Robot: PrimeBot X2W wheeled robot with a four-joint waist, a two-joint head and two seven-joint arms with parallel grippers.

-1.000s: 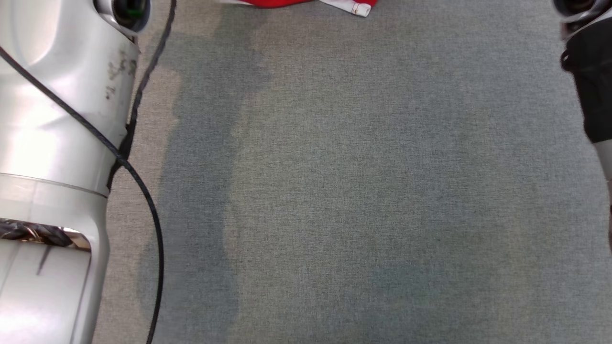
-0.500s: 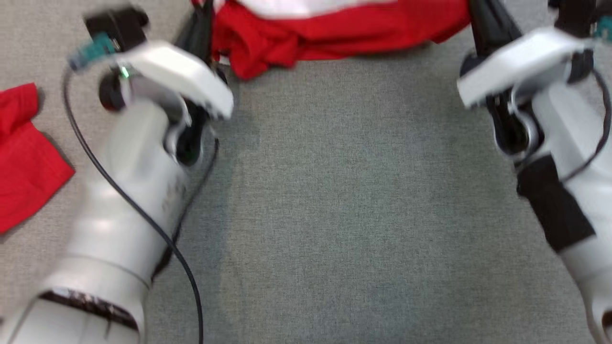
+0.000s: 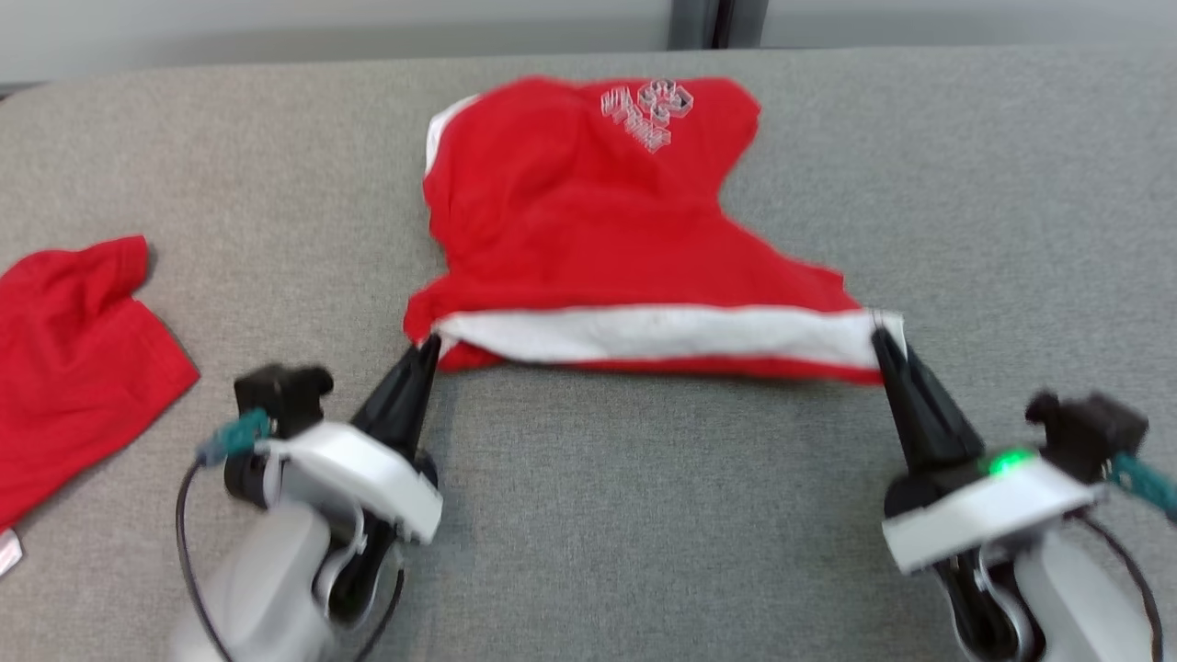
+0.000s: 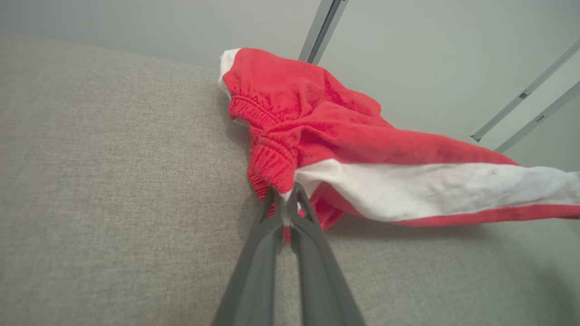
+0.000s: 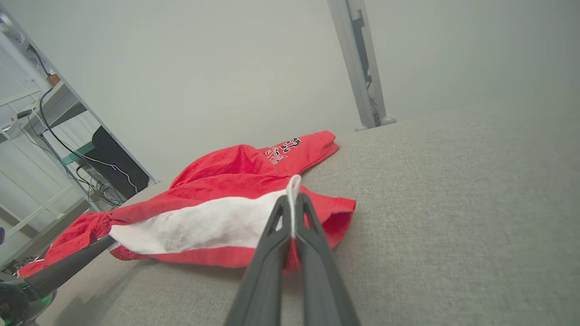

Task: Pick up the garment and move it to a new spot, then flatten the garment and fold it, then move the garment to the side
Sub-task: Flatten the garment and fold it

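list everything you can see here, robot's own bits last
red and white garment: one, red with a white band and pale lettering, middle of the grey surface, near edge stretched between the two hands
red cloth: one, plain red, lying at the left edge of the head view
grey surface: one, grey fabric, under both red items
metal post: one, grey, by the pale wall behind the surface
shelving: one, pale with dark cables, far left of the right wrist view
left hand: one, dark fingers, shut on the garment's left corner
right hand: one, dark fingers, shut on the garment's right corner
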